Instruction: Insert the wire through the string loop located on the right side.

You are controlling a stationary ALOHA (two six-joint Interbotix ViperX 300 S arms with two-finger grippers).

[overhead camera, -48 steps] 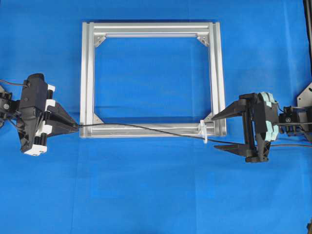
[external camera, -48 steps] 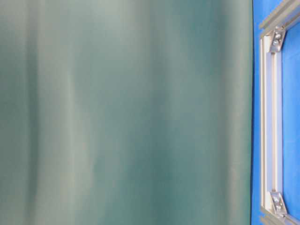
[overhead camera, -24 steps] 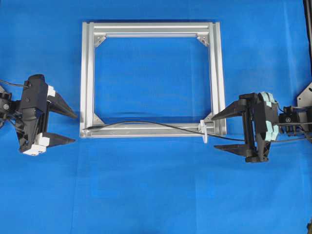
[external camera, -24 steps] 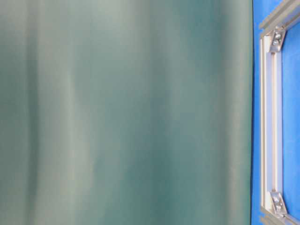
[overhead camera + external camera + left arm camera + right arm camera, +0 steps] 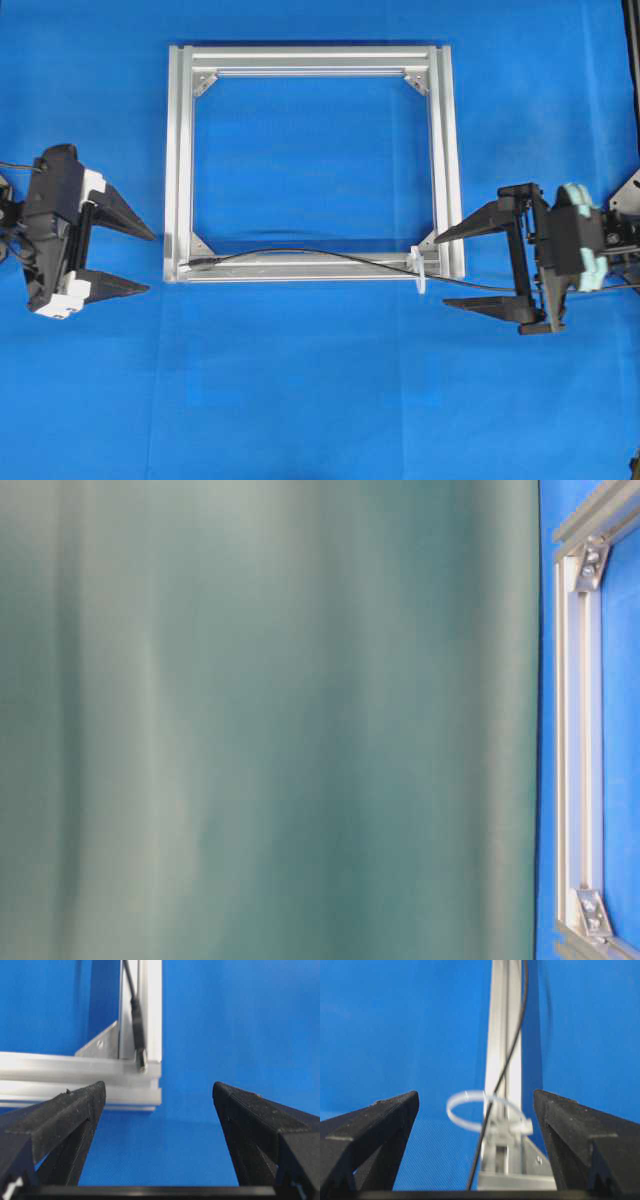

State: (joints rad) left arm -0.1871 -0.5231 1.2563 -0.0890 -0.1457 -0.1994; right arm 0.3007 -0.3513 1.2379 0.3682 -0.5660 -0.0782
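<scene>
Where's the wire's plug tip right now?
Overhead, the thin black wire's plug tip rests on the silver aluminium frame, at its near-left corner, beyond the open left end effector.

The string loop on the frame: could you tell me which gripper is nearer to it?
Right. The right gripper sits open just beyond the string loop, while the left gripper is open past the frame's opposite end.

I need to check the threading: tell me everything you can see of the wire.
The wire is a thin black flexible cable. It passes through the white string loop and lies along the silver frame's near bar, slightly bowed. Its slim dark plug tip rests at the frame's left corner. Neither open gripper holds it.
</scene>
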